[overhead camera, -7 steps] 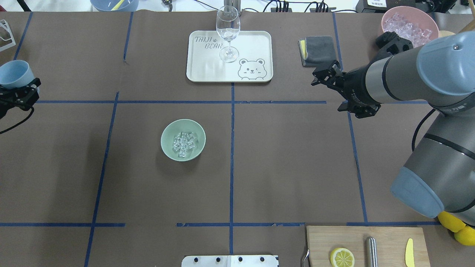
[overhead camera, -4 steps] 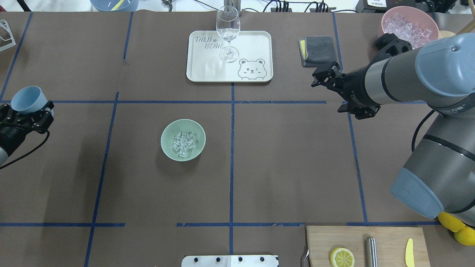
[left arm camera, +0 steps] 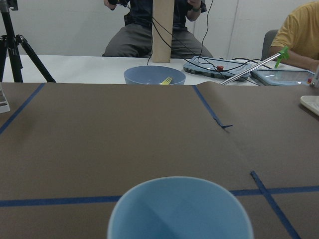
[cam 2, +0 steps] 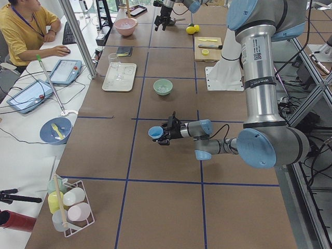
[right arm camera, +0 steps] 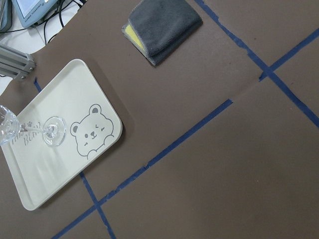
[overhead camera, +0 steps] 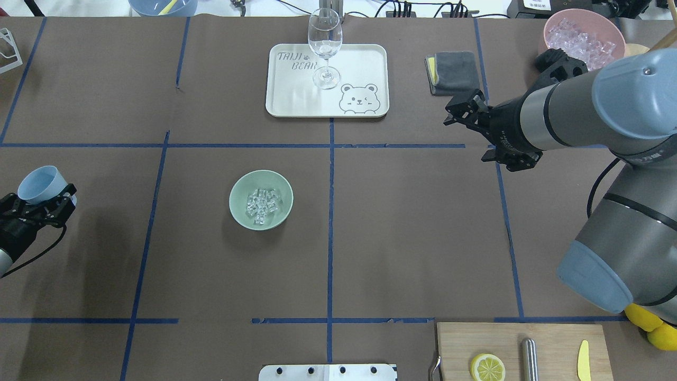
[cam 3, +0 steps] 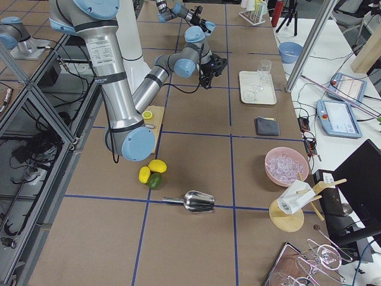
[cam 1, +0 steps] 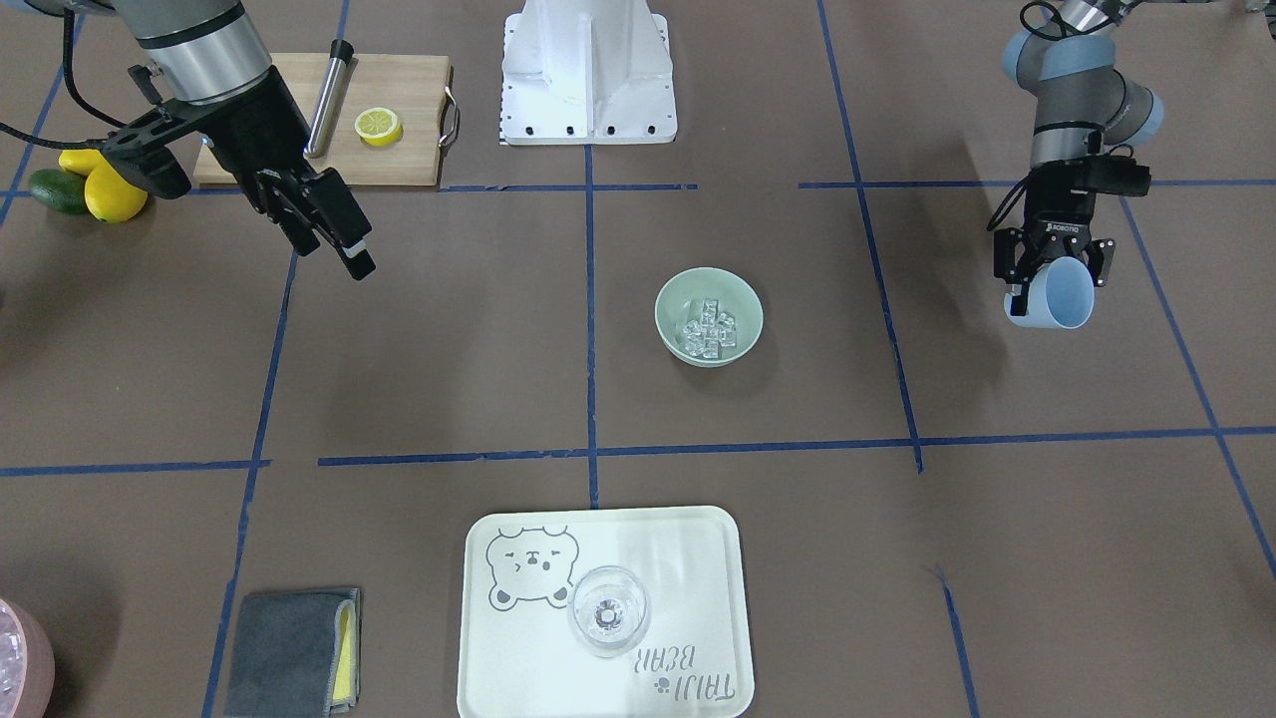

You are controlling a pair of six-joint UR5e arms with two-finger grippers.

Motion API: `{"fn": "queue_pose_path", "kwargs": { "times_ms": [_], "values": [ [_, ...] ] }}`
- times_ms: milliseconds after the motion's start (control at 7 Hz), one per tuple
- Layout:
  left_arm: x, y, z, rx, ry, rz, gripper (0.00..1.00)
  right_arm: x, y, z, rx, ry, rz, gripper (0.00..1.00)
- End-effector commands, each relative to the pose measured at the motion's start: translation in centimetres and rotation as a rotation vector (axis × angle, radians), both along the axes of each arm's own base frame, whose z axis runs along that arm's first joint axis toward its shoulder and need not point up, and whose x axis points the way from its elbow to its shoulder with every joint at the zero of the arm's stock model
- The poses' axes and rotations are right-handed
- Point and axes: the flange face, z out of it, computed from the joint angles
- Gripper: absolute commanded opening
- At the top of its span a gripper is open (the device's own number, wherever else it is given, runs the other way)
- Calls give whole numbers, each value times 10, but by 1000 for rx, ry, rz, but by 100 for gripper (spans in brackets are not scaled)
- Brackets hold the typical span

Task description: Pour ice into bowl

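Note:
The pale mint-green bowl [overhead camera: 236, 197] stands left of the table's middle, with the ice [overhead camera: 262, 203] lying in it as a small heap of clear cubes. It also shows in the front view [cam 1: 670, 304], and so does the ice [cam 1: 710, 327]. My left gripper [overhead camera: 39, 205] is shut on a light blue cup [overhead camera: 41, 185], held above the table far to the bowl's left. In the left wrist view the cup [left arm camera: 179, 211] shows no ice inside. My right gripper [overhead camera: 459, 110] is open and empty, up over the far right of the table.
A white bear tray [overhead camera: 365, 58] with a wine glass [overhead camera: 325, 47] sits at the back middle. A grey cloth [overhead camera: 456, 71] and a pink container [overhead camera: 550, 24] of clear cubes are at the back right. A cutting board [overhead camera: 555, 344] with a lemon half [overhead camera: 487, 367] is at the front right.
My left gripper has carried the blue cup toward the table's near side and slightly right. The right arm, bowl and ice have not moved.

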Motion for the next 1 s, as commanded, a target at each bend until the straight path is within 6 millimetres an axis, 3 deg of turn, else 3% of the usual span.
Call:
{"fn": "queue_pose_path", "kwargs": {
  "times_ms": [0, 286, 857],
  "values": [
    [8, 15, 3, 41, -23, -64, 0, 0, 0, -1, 2, -1, 0, 100],
    [29, 45, 4, 76, 3, -104, 2, -4, 2, -2, 5, 1, 0, 100],
    [33, 54, 27, 110, -44, -162, 25, -6, 2, 0, 5, 3, -4, 100]
  ]
}}
